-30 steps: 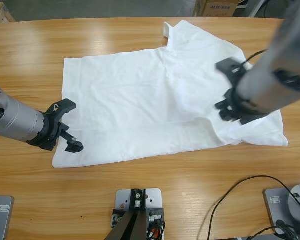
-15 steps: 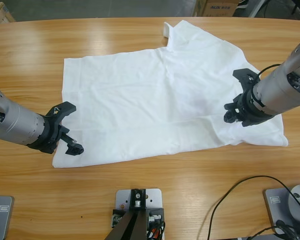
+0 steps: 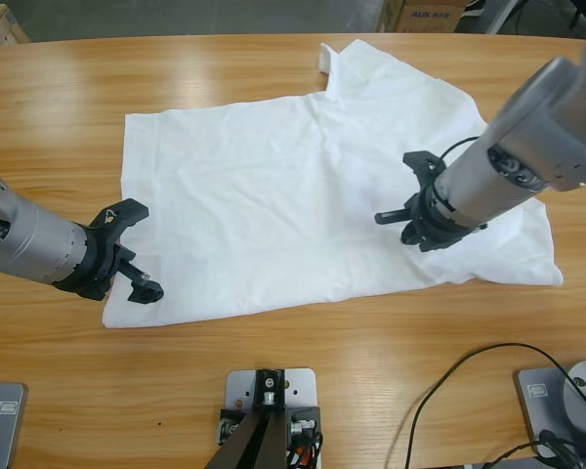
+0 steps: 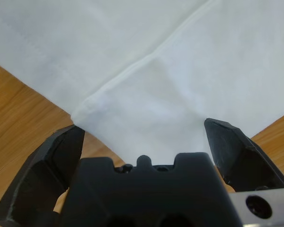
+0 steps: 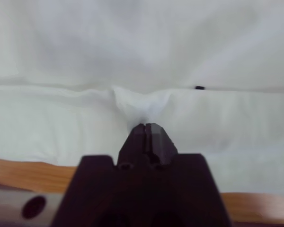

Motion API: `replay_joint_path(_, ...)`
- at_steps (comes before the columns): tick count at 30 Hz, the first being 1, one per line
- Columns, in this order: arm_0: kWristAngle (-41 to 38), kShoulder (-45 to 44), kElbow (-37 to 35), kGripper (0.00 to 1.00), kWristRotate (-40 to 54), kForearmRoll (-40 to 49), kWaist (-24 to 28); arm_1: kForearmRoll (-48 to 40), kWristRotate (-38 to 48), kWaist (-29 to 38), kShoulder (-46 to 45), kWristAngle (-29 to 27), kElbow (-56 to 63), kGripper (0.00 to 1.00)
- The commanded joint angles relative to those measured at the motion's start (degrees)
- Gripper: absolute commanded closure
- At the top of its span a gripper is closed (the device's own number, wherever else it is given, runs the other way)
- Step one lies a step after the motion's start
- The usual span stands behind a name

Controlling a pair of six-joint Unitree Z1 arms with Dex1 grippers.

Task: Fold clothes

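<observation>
The clothes, one white T-shirt (image 3: 273, 186), lie spread flat across the wooden table (image 3: 303, 381) with a sleeve toward the far edge. My left gripper (image 3: 144, 250) is open at the shirt's near left corner. In the left wrist view that corner (image 4: 132, 94) lies between the wide-apart jaws of the left gripper (image 4: 142, 130). My right gripper (image 3: 402, 211) rests on the shirt's right part. In the right wrist view the right gripper (image 5: 146, 126) is shut on a small raised pinch of the white cloth (image 5: 142, 106), with a tiny dark mark (image 5: 199, 87) just beyond it.
Cardboard boxes stand behind the table at the top right (image 3: 425, 15) and top left (image 3: 0, 24). A black cable (image 3: 469, 366) loops over the table's near right part. Bare wood runs along the near edge and left of the shirt.
The right arm has come down onto the shirt's right part. The left arm has stayed at the near left corner.
</observation>
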Motion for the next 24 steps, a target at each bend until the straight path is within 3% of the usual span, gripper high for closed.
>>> replay_joint_path(1,-0.72,-0.07,1.26,0.023,-0.37,-0.65,-0.49,-3.99,-0.01,1.65,6.98,4.24,2.17,1.0)
replay_joint_path(5,-0.72,-0.09,1.26,0.023,-0.37,-0.65,-0.49,-4.78,0.41,1.74,6.77,3.82,3.25,1.0)
replay_joint_path(8,-0.72,-0.09,1.26,0.023,-0.37,-0.65,-0.49,-4.06,0.55,1.74,1.79,1.87,3.42,1.0)
replay_joint_path(15,-0.72,0.27,1.26,0.023,-0.37,-0.87,-0.49,12.64,0.64,1.74,-14.06,-4.4,-4.45,1.0)
replay_joint_path(24,-0.67,-0.81,1.67,0.023,-0.46,-0.84,-0.66,4.8,1.86,1.74,-6.75,-2.59,2.51,1.0)
